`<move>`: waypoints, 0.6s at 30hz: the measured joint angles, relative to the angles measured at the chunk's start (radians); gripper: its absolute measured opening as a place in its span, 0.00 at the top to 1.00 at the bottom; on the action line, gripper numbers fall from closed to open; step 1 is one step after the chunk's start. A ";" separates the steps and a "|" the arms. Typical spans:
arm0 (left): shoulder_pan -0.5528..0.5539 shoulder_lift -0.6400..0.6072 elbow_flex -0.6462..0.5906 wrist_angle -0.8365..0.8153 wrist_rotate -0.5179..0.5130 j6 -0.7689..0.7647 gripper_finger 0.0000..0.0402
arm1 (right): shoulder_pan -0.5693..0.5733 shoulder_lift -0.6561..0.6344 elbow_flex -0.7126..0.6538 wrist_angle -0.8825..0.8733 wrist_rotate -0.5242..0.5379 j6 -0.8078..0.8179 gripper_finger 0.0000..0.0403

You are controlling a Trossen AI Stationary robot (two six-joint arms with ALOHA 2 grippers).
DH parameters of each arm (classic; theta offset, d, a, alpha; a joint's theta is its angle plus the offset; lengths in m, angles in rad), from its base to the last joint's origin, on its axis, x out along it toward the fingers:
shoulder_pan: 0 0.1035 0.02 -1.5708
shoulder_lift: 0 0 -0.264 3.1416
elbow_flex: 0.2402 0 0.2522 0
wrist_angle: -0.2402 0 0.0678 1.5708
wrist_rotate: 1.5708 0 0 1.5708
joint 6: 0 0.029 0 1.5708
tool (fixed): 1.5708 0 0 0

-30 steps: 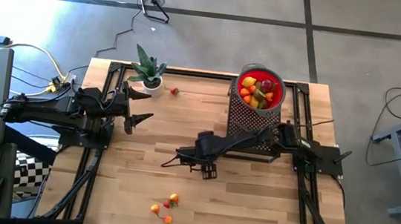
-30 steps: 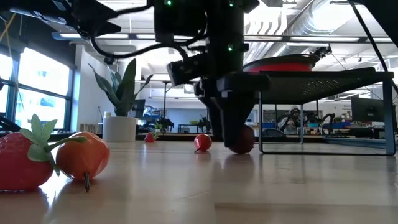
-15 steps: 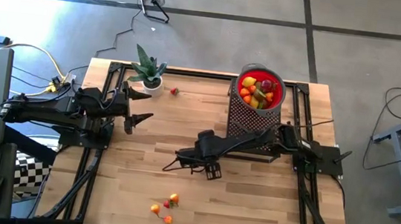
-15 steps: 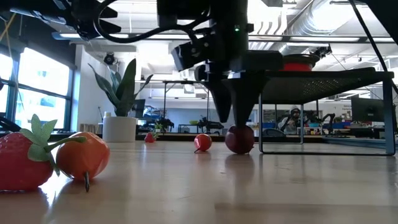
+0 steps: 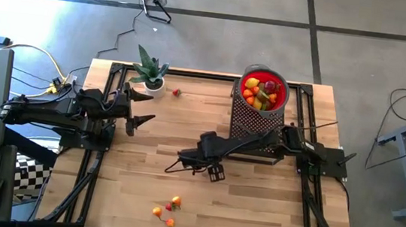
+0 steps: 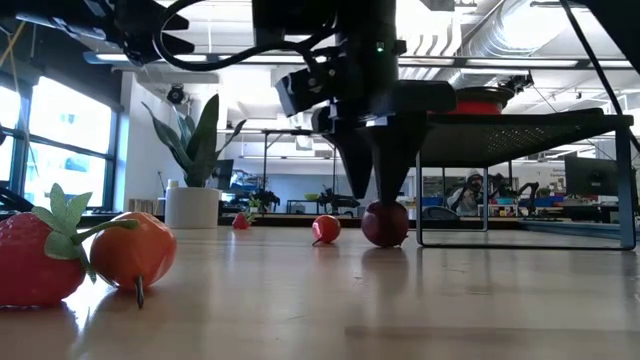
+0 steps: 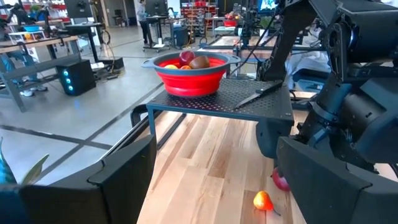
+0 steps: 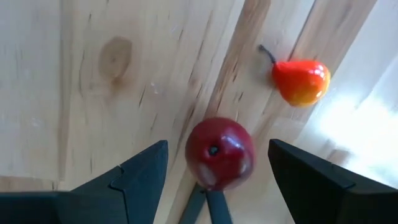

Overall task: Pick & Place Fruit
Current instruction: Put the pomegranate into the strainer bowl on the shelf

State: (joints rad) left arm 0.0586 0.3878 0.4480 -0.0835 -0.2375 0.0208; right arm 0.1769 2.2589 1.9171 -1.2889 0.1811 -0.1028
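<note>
While angled down, right end effector (image 8: 214, 168) spread over apple (image 8: 219, 153)

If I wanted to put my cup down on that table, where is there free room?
The bare wood between the potted plant and the black mesh stand is free apart from one small red fruit. It is crowded mid-table, where the right pincer hovers open over a dark red fruit, and around the fruit cluster near the front edge.
</note>
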 joint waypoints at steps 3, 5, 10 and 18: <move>0.000 0.000 0.000 -0.010 0.000 0.000 0.18 | -0.009 0.000 -0.002 0.012 -0.001 -0.009 0.33; 0.000 0.000 0.000 -0.022 0.000 0.000 0.18 | -0.014 0.000 -0.013 0.019 -0.003 -0.011 0.33; 0.000 0.000 0.000 -0.032 0.000 0.000 0.18 | -0.027 0.000 -0.051 0.019 -0.029 -0.011 0.33; 0.000 0.000 0.000 -0.032 0.000 0.000 0.18 | -0.028 0.000 -0.077 0.054 -0.034 -0.024 0.33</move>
State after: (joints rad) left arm 0.0587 0.3878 0.4480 -0.1154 -0.2375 0.0204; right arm 0.1493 2.2593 1.8402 -1.2349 0.1471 -0.1271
